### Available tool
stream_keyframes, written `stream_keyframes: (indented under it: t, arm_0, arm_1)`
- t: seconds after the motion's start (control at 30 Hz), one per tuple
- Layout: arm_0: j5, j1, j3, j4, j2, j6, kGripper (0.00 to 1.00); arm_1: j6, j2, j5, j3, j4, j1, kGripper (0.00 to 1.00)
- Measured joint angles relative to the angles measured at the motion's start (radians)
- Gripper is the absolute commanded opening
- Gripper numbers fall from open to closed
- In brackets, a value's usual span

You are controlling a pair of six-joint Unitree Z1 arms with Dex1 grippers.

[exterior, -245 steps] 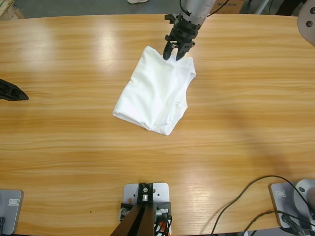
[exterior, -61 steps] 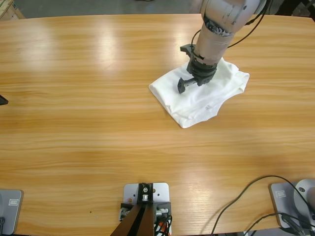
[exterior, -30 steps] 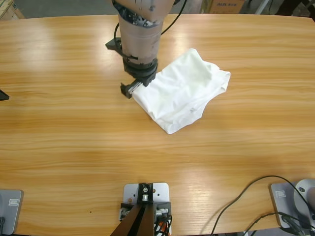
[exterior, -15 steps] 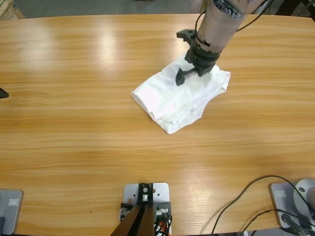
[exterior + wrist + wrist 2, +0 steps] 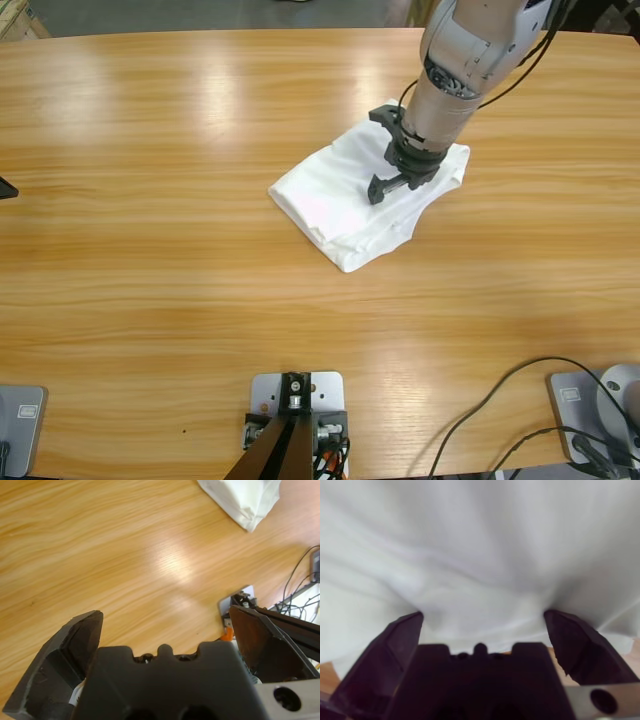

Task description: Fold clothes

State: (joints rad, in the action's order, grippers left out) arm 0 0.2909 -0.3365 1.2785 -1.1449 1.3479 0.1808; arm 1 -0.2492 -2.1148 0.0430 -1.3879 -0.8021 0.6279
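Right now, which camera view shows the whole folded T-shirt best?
The high view: the T-shirt lies entire on the table, under the right pincer. The right wrist view shows only white cloth up close; the left wrist view shows one corner.

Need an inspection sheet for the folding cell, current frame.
Surface: long wooden table, glossy.
Job's things: white T-shirt, folded bundle right of centre.
Clutter: nothing seen.
End effectors: right end effector open, pressed onto the shirt; left end effector open, over bare wood, holding nothing.
Cables: black cables at the table's near right corner.
Surroundings: floor strip and cardboard box beyond the far edge.
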Motion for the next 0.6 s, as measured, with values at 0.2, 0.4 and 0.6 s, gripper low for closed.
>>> stream_keyframes:
  t: [0.2, 0.4, 0.6]
  arm_0:
    - [0.000, 0.000, 0.000, 0.000, 0.000, 0.000, 0.982]
    - [0.000, 0.000, 0.000, 0.000, -0.005, 0.000, 0.982]
    - [0.000, 0.000, 0.000, -0.002, -0.027, 0.000, 0.982]
  arm_1:
    - [0.005, -0.008, 0.005, -0.002, 0.023, 0.063, 0.991]
    - [0.011, -0.010, 0.046, -0.023, 0.039, 0.189, 0.991]
    - [0.045, -0.034, 0.107, -0.154, 0.027, 0.330, 0.996]
